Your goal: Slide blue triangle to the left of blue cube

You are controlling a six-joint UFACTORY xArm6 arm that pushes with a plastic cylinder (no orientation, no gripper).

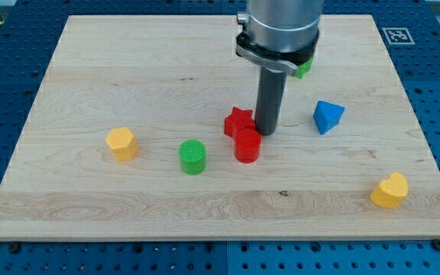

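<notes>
The blue triangle (328,116) lies on the wooden board (128,69), right of centre. No blue cube shows; the arm's body may hide it. My tip (266,133) touches down just right of the red star (238,121) and just above the red cylinder (247,145). The blue triangle is about 80 pixels to the right of my tip, apart from it.
A green cylinder (192,156) stands left of the red cylinder. A yellow hexagonal block (121,143) is at the left. A yellow heart block (389,190) is at the bottom right. A green block (303,69) peeks out behind the arm.
</notes>
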